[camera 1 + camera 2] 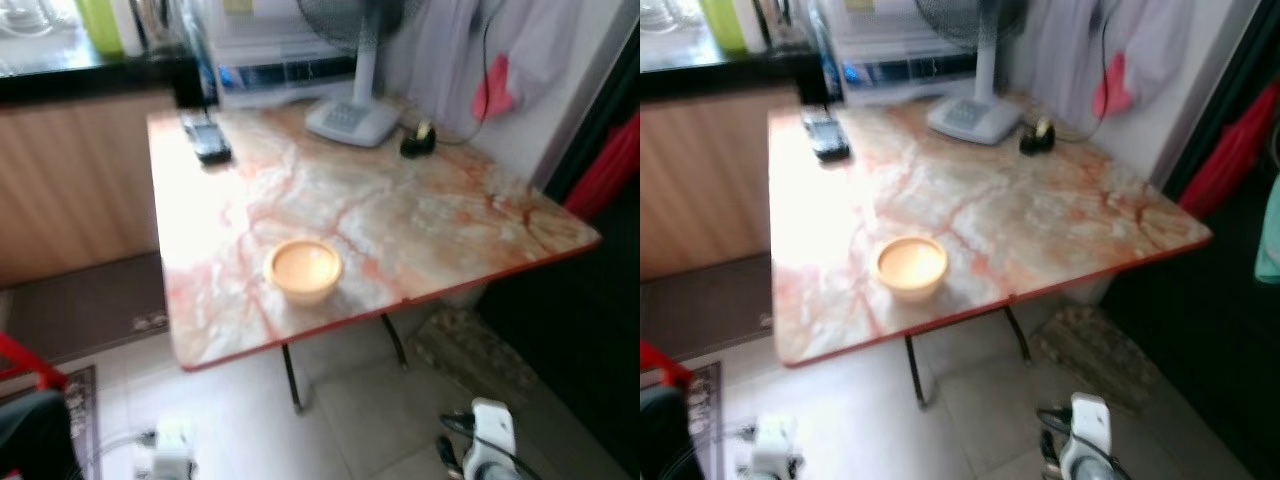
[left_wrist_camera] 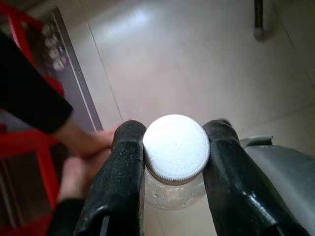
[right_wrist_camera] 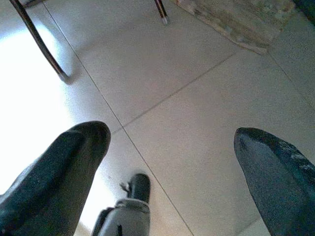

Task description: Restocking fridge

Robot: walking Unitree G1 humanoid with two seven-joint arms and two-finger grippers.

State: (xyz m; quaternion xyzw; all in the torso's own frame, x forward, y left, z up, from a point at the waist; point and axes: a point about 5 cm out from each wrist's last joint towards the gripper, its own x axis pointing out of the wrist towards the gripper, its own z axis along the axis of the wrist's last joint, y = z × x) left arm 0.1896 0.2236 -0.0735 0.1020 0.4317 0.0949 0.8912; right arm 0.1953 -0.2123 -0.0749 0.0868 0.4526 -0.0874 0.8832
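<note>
In the left wrist view my left gripper is shut on a clear bottle with a white ribbed cap; its black fingers press the neck from both sides above the floor. A person's hand in a dark sleeve is close beside the left finger. My right gripper is open over the pale tiled floor, nothing between its fingers. A small yellow bowl sits near the front edge of the marble-patterned table.
A white fan base, a dark phone and a small dark object stand on the table's far side. Red chair frame at lower left. A rug lies past the table legs. White clothes hang at the back right.
</note>
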